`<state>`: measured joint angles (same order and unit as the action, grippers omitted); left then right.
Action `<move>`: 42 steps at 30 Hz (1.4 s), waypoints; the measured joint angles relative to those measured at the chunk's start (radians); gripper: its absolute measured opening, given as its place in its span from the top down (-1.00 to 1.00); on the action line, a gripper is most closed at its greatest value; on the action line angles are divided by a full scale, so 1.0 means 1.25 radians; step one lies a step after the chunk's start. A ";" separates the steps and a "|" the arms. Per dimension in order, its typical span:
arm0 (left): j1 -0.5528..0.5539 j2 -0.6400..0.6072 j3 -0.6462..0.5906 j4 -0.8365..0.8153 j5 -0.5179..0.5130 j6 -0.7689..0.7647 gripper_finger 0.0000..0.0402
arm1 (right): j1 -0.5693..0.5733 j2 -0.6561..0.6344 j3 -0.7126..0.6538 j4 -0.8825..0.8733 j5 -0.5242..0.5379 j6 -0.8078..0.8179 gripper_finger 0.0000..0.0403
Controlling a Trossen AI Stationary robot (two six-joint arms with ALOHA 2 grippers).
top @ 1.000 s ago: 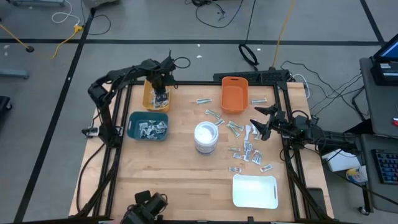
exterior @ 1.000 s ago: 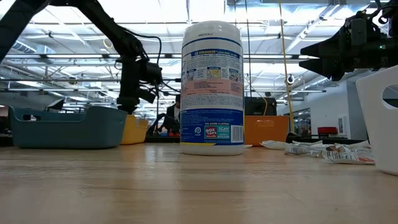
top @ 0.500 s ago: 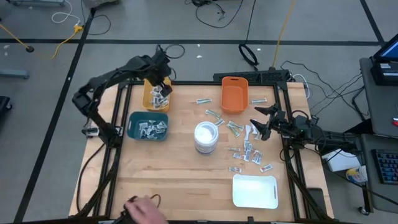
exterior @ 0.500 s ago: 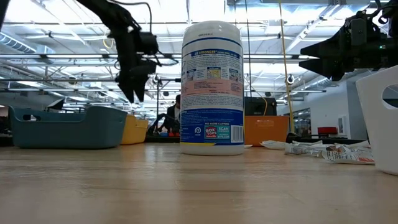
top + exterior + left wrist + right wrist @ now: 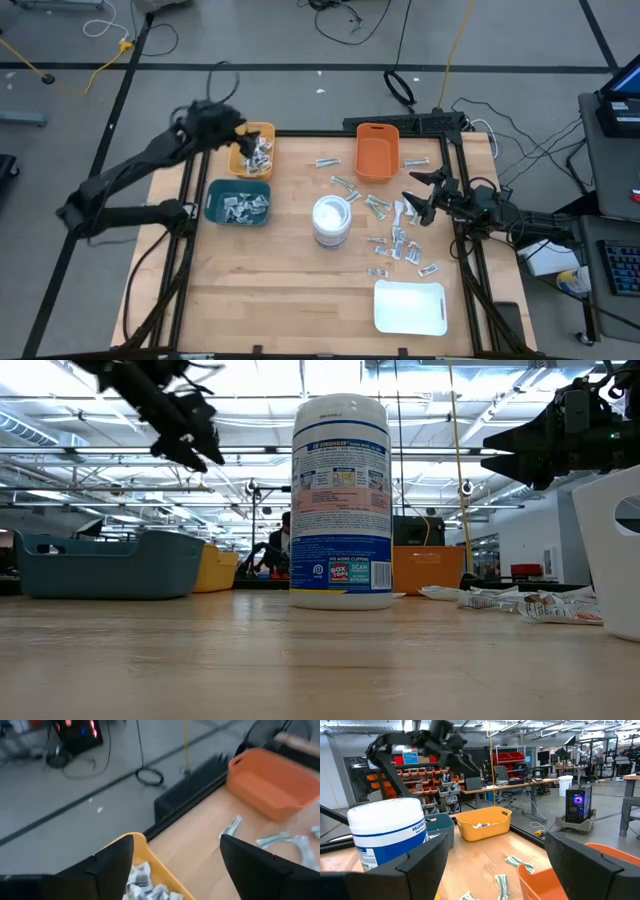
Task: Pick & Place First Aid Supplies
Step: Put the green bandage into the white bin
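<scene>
Though raised, left claw [image 5: 175, 870] wide, empty.

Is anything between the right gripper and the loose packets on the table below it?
Nothing visible. The right gripper hangs open high above the loose packets, with only bare table around them; the tub stands off to the side.

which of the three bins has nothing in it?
The orange bin, at the far side of the table. Its floor shows bare, while the yellow bin and the teal bin both hold heaps of small packets.
</scene>
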<state>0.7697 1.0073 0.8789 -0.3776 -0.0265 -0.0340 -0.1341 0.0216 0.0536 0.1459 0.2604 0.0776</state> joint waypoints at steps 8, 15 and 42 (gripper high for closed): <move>-0.031 -0.287 -0.256 0.140 0.002 -0.048 -0.40 | 0.000 0.000 0.000 0.000 0.000 0.000 -0.61; -0.045 -0.474 -0.412 0.191 0.000 -0.097 -0.44 | 0.000 0.000 0.000 0.000 0.000 0.000 -0.61; -0.048 -0.681 -0.693 0.447 0.045 -0.268 -0.51 | 0.000 0.000 0.000 0.000 0.000 0.000 -0.61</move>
<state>0.7101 0.1561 0.0132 0.1814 0.0295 -0.3693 -0.1341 0.0219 0.0537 0.1459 0.2604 0.0772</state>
